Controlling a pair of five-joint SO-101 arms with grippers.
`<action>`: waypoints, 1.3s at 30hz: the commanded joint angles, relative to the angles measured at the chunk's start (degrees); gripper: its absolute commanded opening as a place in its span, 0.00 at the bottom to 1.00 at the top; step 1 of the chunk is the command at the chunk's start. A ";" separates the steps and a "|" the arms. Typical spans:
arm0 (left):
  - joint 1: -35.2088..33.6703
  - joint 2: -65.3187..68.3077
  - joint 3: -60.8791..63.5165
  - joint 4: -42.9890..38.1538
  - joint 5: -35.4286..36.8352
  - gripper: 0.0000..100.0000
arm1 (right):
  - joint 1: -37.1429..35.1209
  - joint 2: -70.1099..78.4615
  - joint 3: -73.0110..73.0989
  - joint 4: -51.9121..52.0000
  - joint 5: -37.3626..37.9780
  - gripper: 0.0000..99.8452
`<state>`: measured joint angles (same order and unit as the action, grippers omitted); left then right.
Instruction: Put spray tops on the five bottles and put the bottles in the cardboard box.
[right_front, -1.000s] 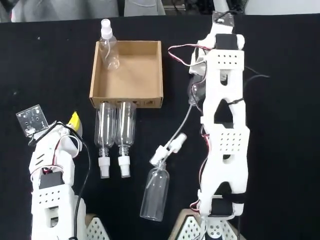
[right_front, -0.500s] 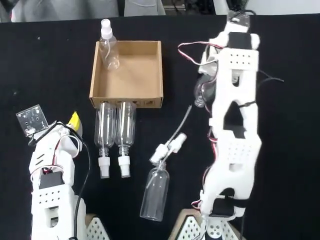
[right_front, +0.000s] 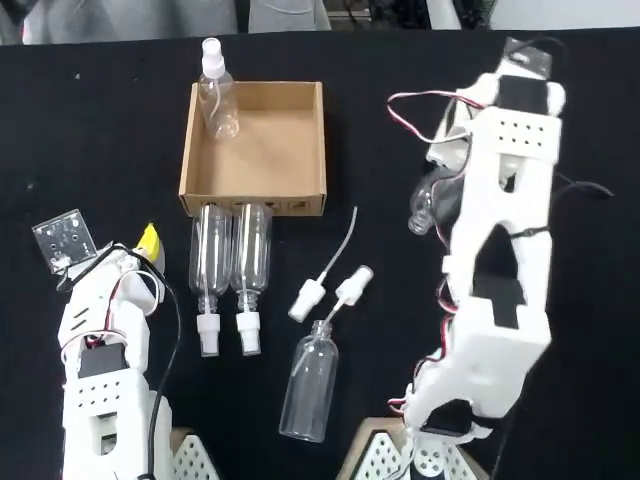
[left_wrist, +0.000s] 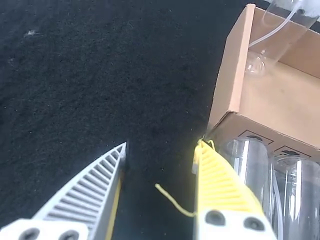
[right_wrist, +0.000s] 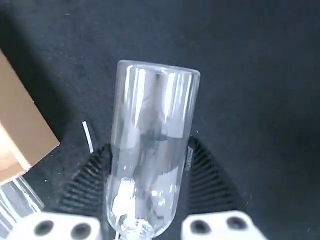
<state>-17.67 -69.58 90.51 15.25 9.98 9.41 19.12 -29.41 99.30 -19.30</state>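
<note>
My right gripper (right_wrist: 150, 162) is shut on a clear bottle (right_wrist: 150, 130) with no top; in the high view this bottle (right_front: 424, 205) hangs beside the right arm (right_front: 500, 230), right of the cardboard box (right_front: 300, 195). One bottle with a spray top (right_front: 216, 95) leans on the box's far left corner. Two capped bottles (right_front: 230, 265) lie side by side in front of the box. An open bottle (right_front: 310, 385) lies near the front, with two loose spray tops (right_front: 330, 290) just beyond its neck. My left gripper (left_wrist: 161, 147) is open over bare cloth, near the box's corner (left_wrist: 227, 85).
Black cloth covers the table (right_front: 100, 120). The left arm (right_front: 100, 340) stands at the front left, its yellow finger (right_front: 149, 240) pointing toward the box. The right arm spans the right side from front to back.
The right arm has swung to the right with the clear bottle in its gripper. One loose spray top and its tube have shifted away from the lying bottle's neck. The left arm has kept still.
</note>
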 joint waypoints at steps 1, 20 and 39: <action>-0.04 -1.14 -0.31 -0.09 0.00 0.21 | 1.76 -7.34 2.86 1.67 -2.90 0.01; -0.13 -1.14 -0.31 -0.09 0.00 0.21 | 1.76 -18.95 21.85 1.49 -4.66 0.01; -0.13 -1.14 0.22 -0.09 0.00 0.21 | 1.58 -18.51 40.57 -16.26 -33.49 0.01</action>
<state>-17.67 -69.67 91.74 15.25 9.98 9.58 4.18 9.54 87.16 -49.71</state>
